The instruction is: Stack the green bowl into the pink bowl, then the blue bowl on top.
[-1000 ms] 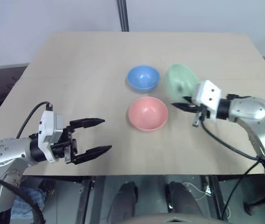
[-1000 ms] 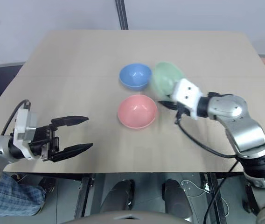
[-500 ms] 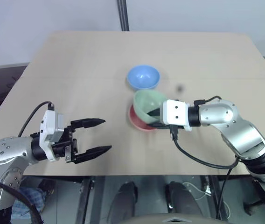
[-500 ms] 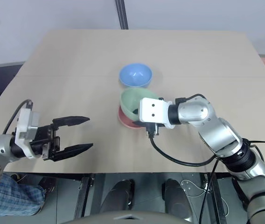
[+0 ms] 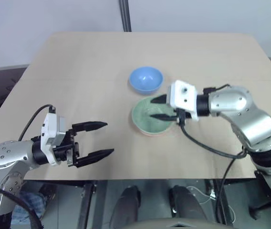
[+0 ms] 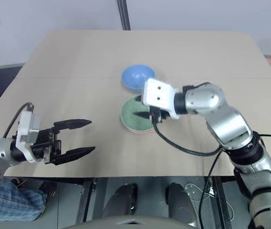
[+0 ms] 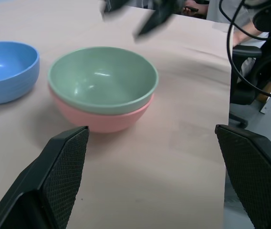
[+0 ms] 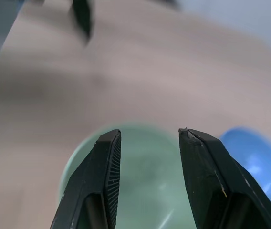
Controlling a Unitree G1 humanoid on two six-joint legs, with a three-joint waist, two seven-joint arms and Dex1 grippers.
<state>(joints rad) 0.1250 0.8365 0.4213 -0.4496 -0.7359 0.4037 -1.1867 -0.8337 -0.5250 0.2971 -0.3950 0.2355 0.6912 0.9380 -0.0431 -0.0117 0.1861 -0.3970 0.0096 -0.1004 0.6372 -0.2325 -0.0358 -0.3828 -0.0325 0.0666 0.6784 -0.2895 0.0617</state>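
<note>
The green bowl point(image 5: 147, 117) sits nested upright inside the pink bowl point(image 7: 102, 119) near the table's middle; from above only a thin pink rim shows at its near edge. Just behind them stands the blue bowl point(image 5: 146, 78), apart from the stack. My right gripper point(image 5: 158, 108) hovers over the green bowl's right side, pointing left, open with nothing between its fingers point(image 8: 108, 162). My left gripper point(image 5: 108, 138) hangs open and empty near the table's front left edge, well left of the bowls.
The light wooden table point(image 5: 78, 71) is bare around the bowls. A dark pole point(image 5: 125, 15) rises behind its far edge. Beyond the table's right side, the left wrist view shows a black chair and cables point(image 7: 255, 71).
My right gripper carried the green bowl leftward, set it into the pink bowl, opened and lifted off it. The left arm and the blue bowl stayed still.
</note>
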